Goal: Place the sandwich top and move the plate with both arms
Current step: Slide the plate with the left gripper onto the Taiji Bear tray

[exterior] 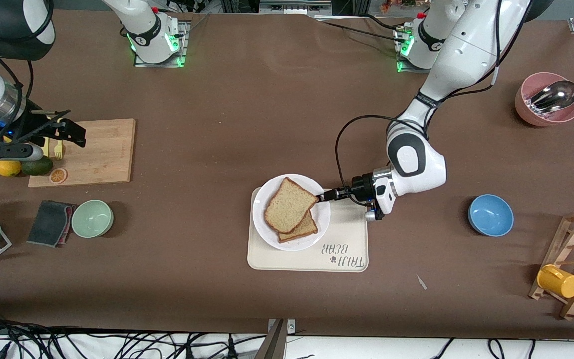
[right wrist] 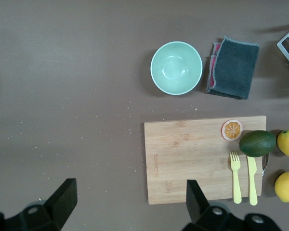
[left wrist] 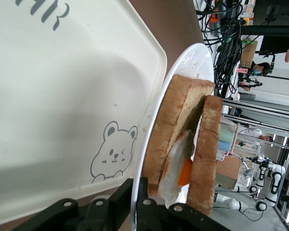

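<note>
Main risk from here: the left gripper (exterior: 323, 197) sits at the rim of the white plate (exterior: 317, 219), on the side toward the left arm's end of the desk, and the plate is held in the air above the cream bear tray (exterior: 312, 259). If the left arm carries it from that one point alone, I'd expect the plate to pivot or tip. The sandwich top (exterior: 289, 204) lies skewed on the lower slice (exterior: 301, 229), not squared up, with the fried egg (left wrist: 180, 166) showing in the gap between them in the left wrist view, so a jerk could slide the top slice off or squeeze the egg out. Second cause: the right gripper (right wrist: 130, 207) is nowhere near the plate; it waits over the bamboo cutting board (exterior: 100, 149), so a two-arm move isn't supported yet. Jaws: left ones are pinched nearly together, right at the plate rim, just under the near corner of the bread; a thin rim grip holds the plate, but I can't rule out a pinch on the slice corner. Right jaws are spread wide and carry nothing.
</note>
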Robot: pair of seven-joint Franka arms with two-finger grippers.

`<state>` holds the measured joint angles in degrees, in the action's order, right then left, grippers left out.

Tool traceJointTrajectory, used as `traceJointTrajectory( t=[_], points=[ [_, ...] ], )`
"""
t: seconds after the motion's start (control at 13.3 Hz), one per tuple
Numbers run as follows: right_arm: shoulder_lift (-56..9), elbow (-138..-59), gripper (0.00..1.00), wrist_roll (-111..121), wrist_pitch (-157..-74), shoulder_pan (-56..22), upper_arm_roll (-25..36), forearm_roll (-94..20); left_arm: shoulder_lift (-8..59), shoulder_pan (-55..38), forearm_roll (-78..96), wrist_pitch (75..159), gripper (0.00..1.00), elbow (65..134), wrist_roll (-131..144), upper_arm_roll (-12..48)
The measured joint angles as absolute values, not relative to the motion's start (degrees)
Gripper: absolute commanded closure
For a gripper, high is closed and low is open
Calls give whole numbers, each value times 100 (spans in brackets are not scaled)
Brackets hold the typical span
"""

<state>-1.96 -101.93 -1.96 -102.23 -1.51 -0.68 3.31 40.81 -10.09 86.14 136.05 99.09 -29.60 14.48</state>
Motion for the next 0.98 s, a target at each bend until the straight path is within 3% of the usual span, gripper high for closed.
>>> traceJointTrajectory(
  t=[0.75, 0.98],
  points=[
    [-2, -10441, 0, -192, -10396, -151, -66, 335, 4894, -1569, 8615, 13819, 100, 9048, -2973, 919],
    [113, -10371, 0, -192, -10106, -128, -54, 335, 5093, -1733, 8615, 13819, 100, 8913, -2973, 760]
  ],
)
